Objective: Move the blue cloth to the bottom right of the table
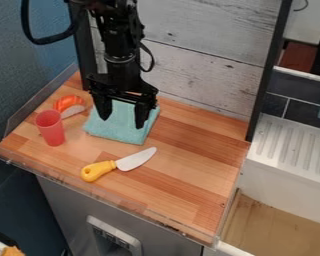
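Note:
The gripper [122, 119] hangs at the upper left of the wooden table [196, 150], directly over the blue cloth, its two fingers spread well apart. Folded into a rough square, the light blue cloth [119, 131] lies flat on the wood. Both fingertips overlap the cloth in the view; whether they touch it I cannot tell. The gripper's body covers the cloth's back part.
A red cup [50, 129] stands left of the cloth, with an orange-and-white toy piece [69, 105] behind it. In front lies a toy knife [119, 164] with a yellow handle. A low transparent rim edges the table; a white sink [286, 175] adjoins on the right.

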`<state>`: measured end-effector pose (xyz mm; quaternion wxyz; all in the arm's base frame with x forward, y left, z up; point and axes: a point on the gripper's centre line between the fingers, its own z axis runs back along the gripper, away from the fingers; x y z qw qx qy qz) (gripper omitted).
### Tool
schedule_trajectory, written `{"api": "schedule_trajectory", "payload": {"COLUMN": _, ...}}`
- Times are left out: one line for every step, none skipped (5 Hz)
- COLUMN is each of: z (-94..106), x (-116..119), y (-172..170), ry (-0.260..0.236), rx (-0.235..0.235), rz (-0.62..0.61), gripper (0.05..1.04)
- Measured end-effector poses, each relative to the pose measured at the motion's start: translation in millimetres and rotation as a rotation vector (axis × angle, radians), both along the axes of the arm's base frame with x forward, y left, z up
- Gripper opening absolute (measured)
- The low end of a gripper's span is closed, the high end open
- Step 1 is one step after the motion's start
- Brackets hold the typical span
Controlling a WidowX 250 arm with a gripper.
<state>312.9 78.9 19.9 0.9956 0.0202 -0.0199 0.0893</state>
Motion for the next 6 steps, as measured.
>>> {"api": "schedule_trajectory", "payload": {"z": -10.8, "x": -3, "y": -1, "ry": 0.032, "rx": -0.009, "rz": 0.007, "gripper": 1.001}}
{"api": "schedule_trajectory", "payload": {"z": -29.1, "x": 12, "y": 17, "ry": 0.053, "rx": -0.025, "rz": 0.081, "gripper": 1.001}}
{"api": "schedule_trajectory", "payload": {"z": -40.2, "x": 27, "y": 42, "ry": 0.016, "rx": -0.032, "rz": 0.190, "gripper": 1.001}}
{"api": "schedule_trajectory", "payload": {"z": -49.5, "x": 39, "y": 54, "ry": -0.018, "rx": 0.000, "rz": 0.248, "gripper": 1.001}}
{"api": "schedule_trajectory", "payload": {"z": -60.3, "x": 54, "y": 63, "ry": -0.049, "rx": 0.018, "rz": 0.290, "gripper": 1.001}}
{"api": "schedule_trajectory", "payload": {"z": -70.5, "x": 60, "y": 71, "ry": -0.077, "rx": 0.024, "rz": 0.336, "gripper": 1.001}}
